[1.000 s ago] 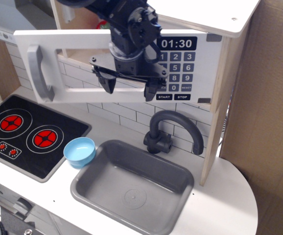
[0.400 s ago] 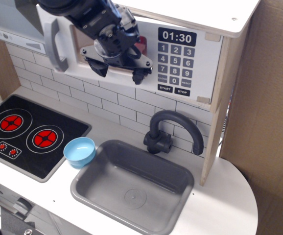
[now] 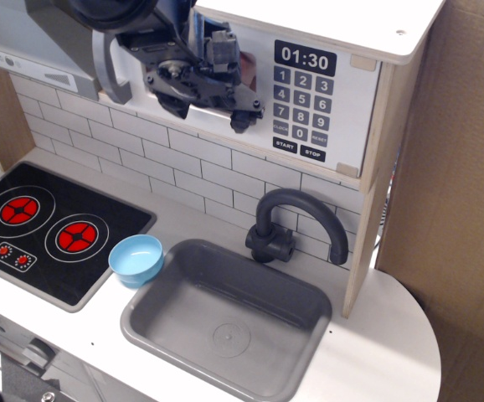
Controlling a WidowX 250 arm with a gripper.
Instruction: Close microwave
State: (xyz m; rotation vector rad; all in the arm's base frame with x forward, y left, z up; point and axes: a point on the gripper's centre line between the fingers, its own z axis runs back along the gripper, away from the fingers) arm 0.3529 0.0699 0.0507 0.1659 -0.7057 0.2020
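Counter (image 3: 393, 352) | sink (image 3: 146, 322) holds nothing | blue bowl (image 3: 136, 259) likewise

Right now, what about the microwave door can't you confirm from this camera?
- Microwave door window and closing edge: hidden behind the gripper and arm.
- Door handle: partly covered by the arm.
- Arm's upper part: cut off by the top edge.
- Small keypad button labels: too small to read.

Single raised view, angled down from the front onto the sink (image 3: 225, 318), stove (image 3: 58, 226) and microwave (image 3: 309, 92).
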